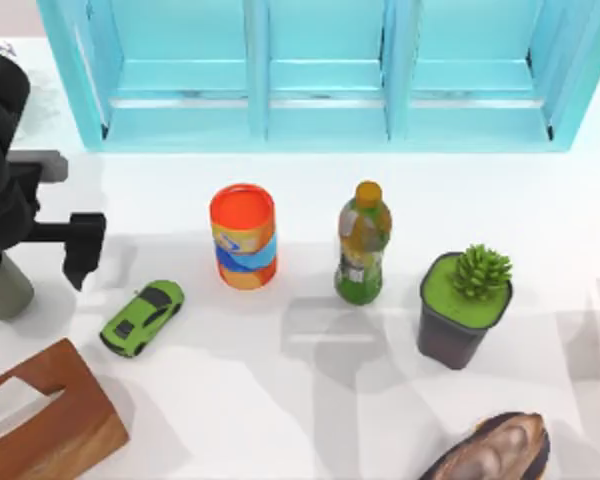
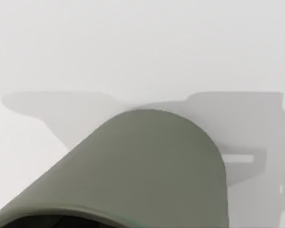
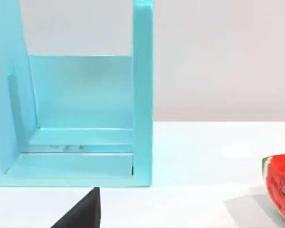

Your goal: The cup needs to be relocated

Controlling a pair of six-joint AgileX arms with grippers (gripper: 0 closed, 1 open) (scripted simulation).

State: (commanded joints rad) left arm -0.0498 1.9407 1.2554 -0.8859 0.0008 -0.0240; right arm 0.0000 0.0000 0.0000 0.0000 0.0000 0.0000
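Observation:
The cup is a small grey-green cylinder standing at the far left edge of the table, its top partly hidden under my left arm. In the left wrist view the cup sits very close, its side wall and a sliver of its dark inside showing. My left gripper hovers directly over and beside the cup at the table's left. A dark wedge of my right gripper shows in the right wrist view, facing the blue shelf.
Near the cup lie a green toy car and a wooden box. An orange-lidded can, a green bottle and a potted succulent stand mid-table. A blue shelf spans the back. A watermelon slice lies at the right.

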